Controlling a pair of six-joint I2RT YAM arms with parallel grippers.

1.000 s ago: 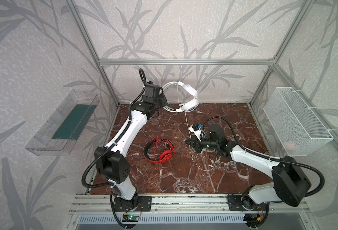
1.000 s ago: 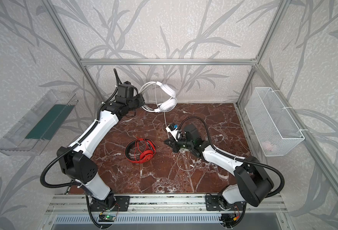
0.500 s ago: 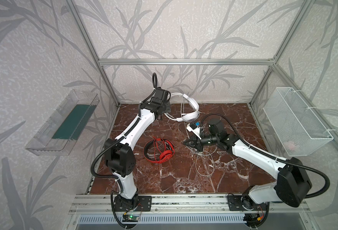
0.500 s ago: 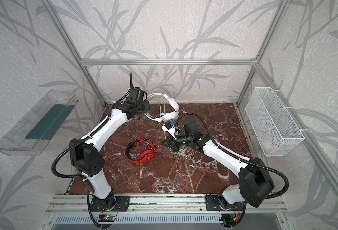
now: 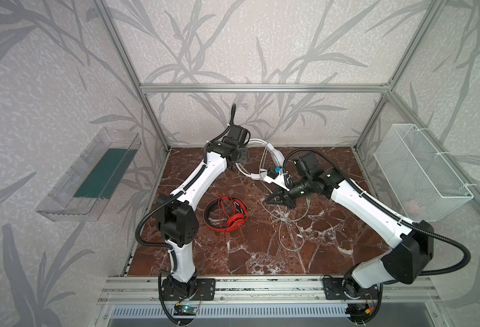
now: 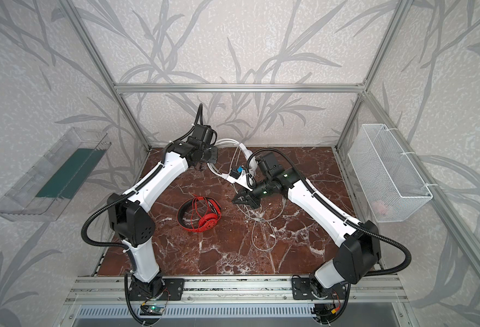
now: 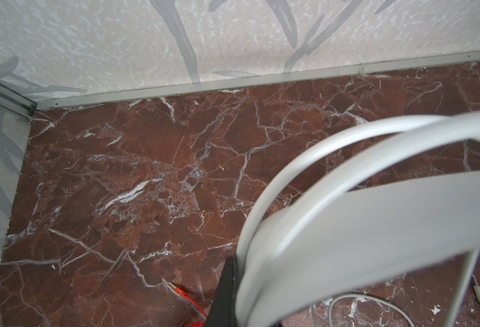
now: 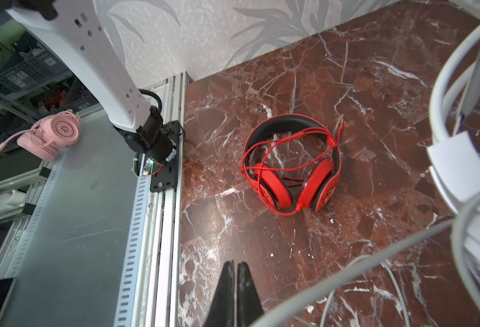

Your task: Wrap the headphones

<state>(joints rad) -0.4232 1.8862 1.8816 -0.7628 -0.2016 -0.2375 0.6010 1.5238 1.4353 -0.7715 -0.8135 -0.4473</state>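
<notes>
Judging by the cable looped round the red headphones (image 5: pixel 227 211), that pair looks done. Beyond them the left gripper (image 5: pixel 237 162) clamps the raised white headphones (image 5: pixel 274 154). Their white cable (image 5: pixel 281 219) lies loose beside the red pair, by the clenched right gripper (image 5: pixel 269 200), hold unclear.

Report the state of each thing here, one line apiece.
red headphones, lying on the table, red cable wound around them
white headphones, held by the headband, cable unwrapped
white cable, lying in loose loops on the table
left gripper, shut on the white headphones
right gripper, shut, nothing visibly held
</notes>
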